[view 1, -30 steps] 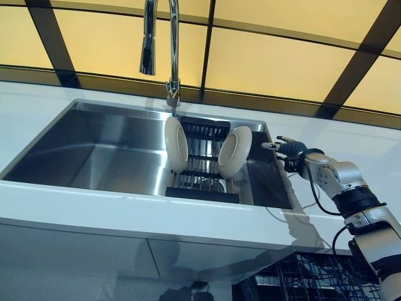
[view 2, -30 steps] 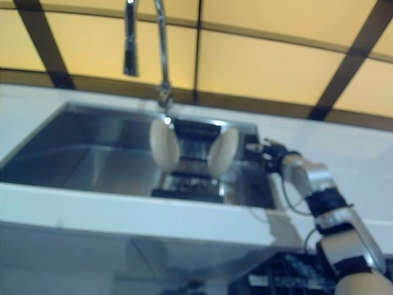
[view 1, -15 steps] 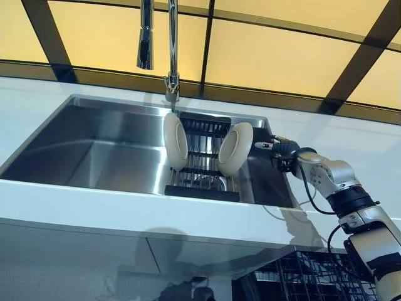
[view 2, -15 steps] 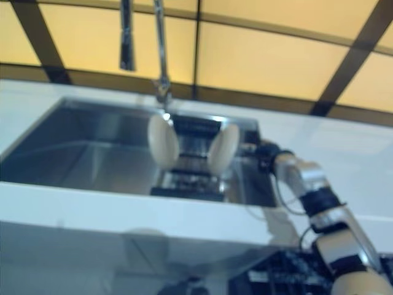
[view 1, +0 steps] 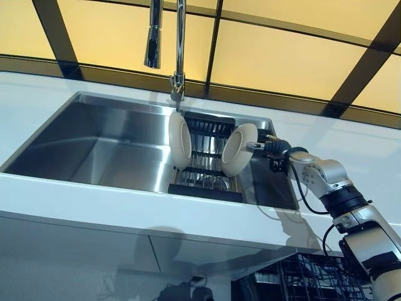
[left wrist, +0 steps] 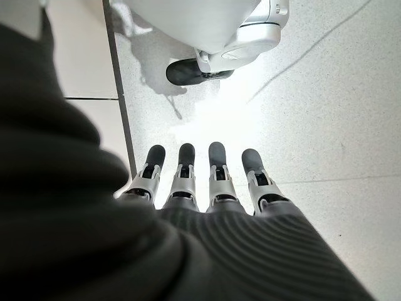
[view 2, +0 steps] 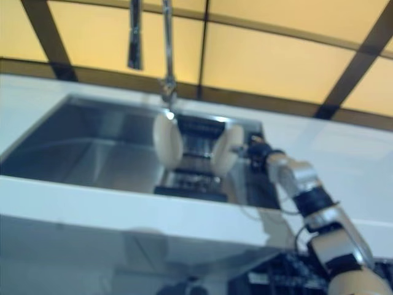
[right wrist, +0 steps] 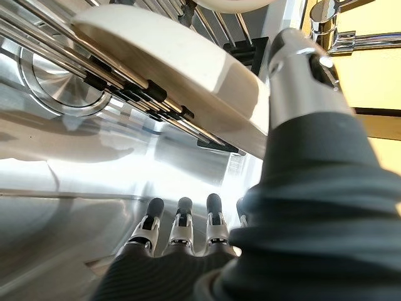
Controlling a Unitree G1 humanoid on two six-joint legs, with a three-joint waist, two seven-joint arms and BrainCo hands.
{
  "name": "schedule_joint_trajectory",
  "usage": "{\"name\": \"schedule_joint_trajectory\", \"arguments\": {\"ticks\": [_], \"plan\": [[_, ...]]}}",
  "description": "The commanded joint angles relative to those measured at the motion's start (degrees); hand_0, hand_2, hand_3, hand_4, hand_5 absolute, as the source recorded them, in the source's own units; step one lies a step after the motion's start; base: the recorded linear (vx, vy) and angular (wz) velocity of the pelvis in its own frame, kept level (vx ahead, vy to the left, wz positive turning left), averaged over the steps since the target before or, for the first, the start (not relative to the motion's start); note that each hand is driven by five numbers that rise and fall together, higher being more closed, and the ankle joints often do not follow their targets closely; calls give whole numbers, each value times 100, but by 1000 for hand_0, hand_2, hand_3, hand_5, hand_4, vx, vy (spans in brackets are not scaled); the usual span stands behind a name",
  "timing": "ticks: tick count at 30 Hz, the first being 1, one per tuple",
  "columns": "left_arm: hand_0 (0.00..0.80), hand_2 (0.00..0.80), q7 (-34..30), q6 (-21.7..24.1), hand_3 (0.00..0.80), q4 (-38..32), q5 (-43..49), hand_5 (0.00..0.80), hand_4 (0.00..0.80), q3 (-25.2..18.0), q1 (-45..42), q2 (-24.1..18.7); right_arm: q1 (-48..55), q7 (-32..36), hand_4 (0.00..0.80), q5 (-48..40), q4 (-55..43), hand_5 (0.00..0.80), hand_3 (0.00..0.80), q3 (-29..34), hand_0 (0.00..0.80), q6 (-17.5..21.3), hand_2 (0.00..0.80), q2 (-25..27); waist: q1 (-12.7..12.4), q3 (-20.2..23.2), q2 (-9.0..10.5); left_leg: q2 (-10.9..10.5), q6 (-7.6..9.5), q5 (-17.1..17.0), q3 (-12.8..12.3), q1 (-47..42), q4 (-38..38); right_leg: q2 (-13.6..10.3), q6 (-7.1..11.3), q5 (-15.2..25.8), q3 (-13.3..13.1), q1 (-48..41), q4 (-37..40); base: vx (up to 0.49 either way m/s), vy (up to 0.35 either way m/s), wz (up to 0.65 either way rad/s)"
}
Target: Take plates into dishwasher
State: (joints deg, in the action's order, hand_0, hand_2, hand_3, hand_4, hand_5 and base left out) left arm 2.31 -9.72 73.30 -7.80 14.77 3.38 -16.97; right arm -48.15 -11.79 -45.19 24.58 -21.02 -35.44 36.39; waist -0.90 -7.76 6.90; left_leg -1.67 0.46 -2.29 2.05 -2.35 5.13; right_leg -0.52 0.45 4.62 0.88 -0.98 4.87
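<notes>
right robot hand (view 1: 268, 148) reaching to the right plate (view 1: 238, 149) in the sink (view 1: 94, 144)
two plates stand on edge in the black rack (view 1: 203, 179); the left plate (view 1: 180, 140) sits well apart. right robot hand's fingers are straight, thumb beside the right plate's rim, nothing clasped. left robot hand (left wrist: 207, 188) hangs relaxed over the floor (left wrist: 326, 113).

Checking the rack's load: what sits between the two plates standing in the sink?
Only bare rack bars separate the left plate from the right plate, seen in the left eye view.
</notes>
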Motion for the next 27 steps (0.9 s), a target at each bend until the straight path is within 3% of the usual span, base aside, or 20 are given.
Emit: {"name": "schedule_joint_trajectory", "arguments": {"ticks": [1, 27], "plan": [[0, 0, 92, -25, 0, 312, -57, 0, 0, 324, 121, -4, -685, -144, 0, -86, -77, 0, 0, -52, 0, 101, 0, -22, -124, 228, -76, -165, 356, 456, -262, -68, -13, 53, 243, -136, 60, 152, -206, 0, 0, 0], [0, 0, 125, 11, 0, 278, -148, 0, 0, 390, 107, -51, -656, -215, 0, -228, 186, 0, 0, -44, 0, 130, 0, -81, -178, 112, -35, -161, 374, 456, -215, -30, -13, 54, 250, -128, 99, 225, -250, 0, 0, 0]]}}
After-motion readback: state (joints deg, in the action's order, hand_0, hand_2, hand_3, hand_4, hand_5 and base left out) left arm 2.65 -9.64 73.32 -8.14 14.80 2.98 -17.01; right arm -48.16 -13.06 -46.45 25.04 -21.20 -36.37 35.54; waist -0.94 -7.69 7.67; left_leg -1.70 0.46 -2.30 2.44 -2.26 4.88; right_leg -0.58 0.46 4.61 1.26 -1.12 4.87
